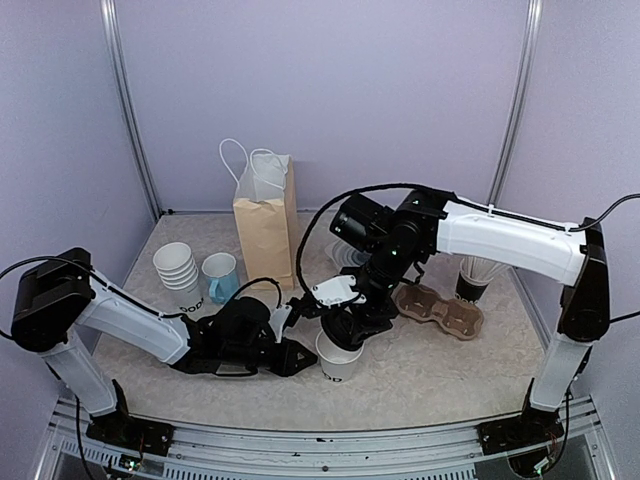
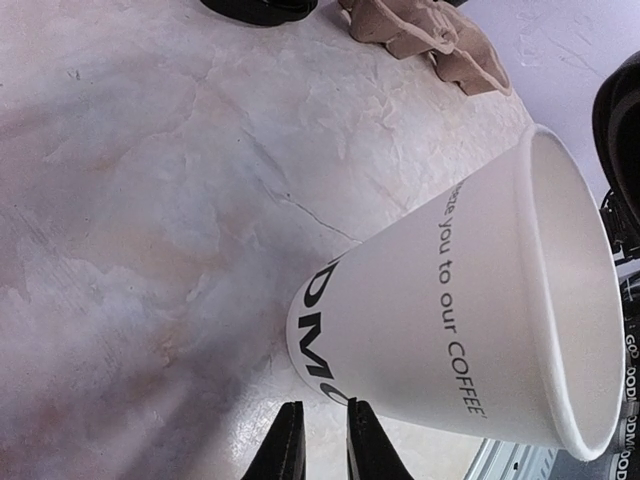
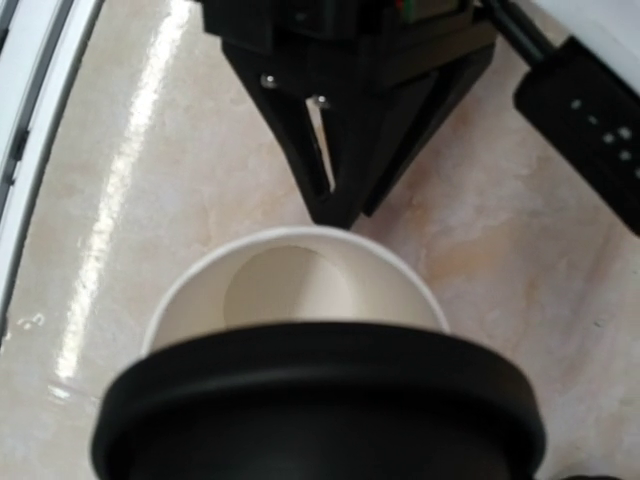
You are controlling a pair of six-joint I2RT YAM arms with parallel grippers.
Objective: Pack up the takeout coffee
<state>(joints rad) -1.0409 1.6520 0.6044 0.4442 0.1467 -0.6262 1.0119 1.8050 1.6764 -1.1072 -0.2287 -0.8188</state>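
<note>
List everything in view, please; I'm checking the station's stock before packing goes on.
paper cup: one, white with black lettering, upright and open, front centre
lid: one, black, over the cup's mouth, not yet on
cup stack: one nested stack, white, left rear
mug: one, light blue, beside the stack
paper bag: one, brown with white handles, upright at the back
cup carrier: one, brown cardboard, right of centre
tall white-and-dark item: one, right rear, too unclear to name
table: one, pale marbled
left gripper: black, jaws nearly shut, by the cup's base
right gripper: black, holding the lid
</note>
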